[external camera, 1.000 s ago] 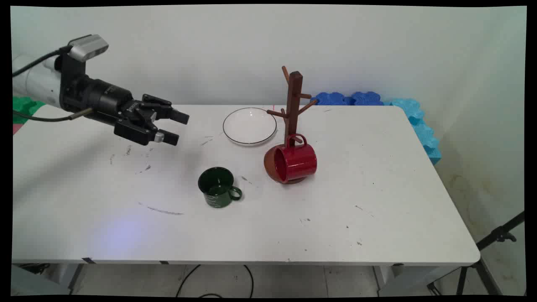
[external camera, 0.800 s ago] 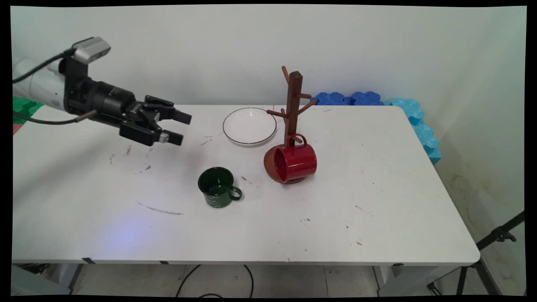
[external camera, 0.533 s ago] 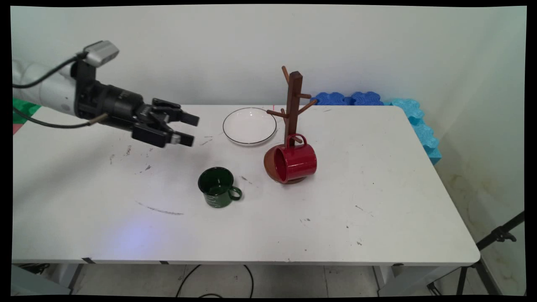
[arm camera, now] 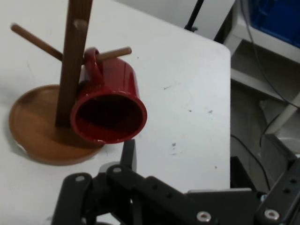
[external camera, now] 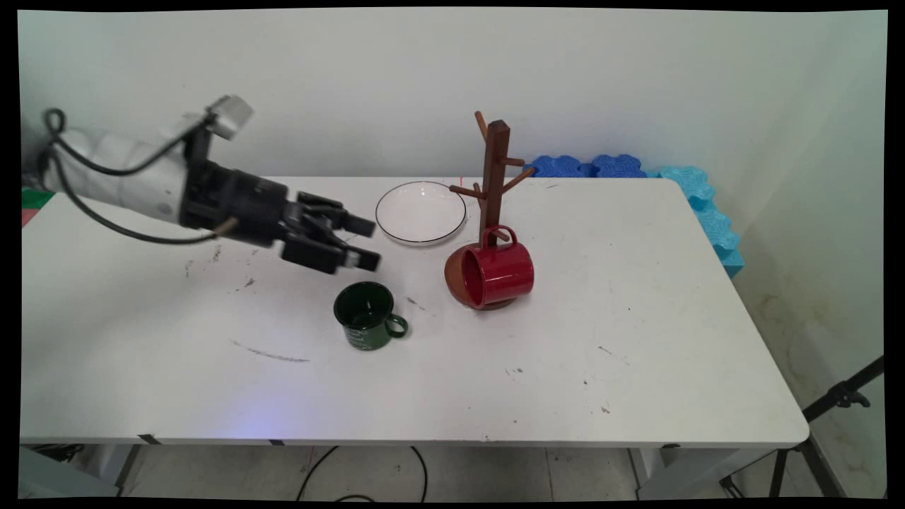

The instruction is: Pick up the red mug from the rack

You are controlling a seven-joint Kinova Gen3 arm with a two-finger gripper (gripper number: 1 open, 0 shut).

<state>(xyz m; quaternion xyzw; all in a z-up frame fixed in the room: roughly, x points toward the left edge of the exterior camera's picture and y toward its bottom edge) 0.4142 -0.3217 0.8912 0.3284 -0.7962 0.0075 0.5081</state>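
My black gripper [external camera: 368,244] hangs open and holds nothing, well above the table, left of centre. A dark green mug [external camera: 366,315] stands upright right below and in front of its fingertips, handle to the right. Further right, a red mug [external camera: 497,273] hangs by its handle on a low peg of the brown wooden mug tree [external camera: 494,164], its mouth turned toward the gripper. The hand view looks straight into the red mug [arm camera: 108,112], which hangs beside the tree's post [arm camera: 72,61] over its round base [arm camera: 33,136]. One black finger [arm camera: 129,153] rises below the mug.
A white plate [external camera: 396,227] with a dark rim lies behind the gripper, left of the mug tree. Blue foam pieces [external camera: 696,189] line the table's far right corner. A tripod leg [external camera: 838,397] stands off the right edge.
The arm has reached to the right and slightly down, bringing the gripper from the table's left part to above the green mug. Its fingers stay open. Mugs, plate and tree have not moved.
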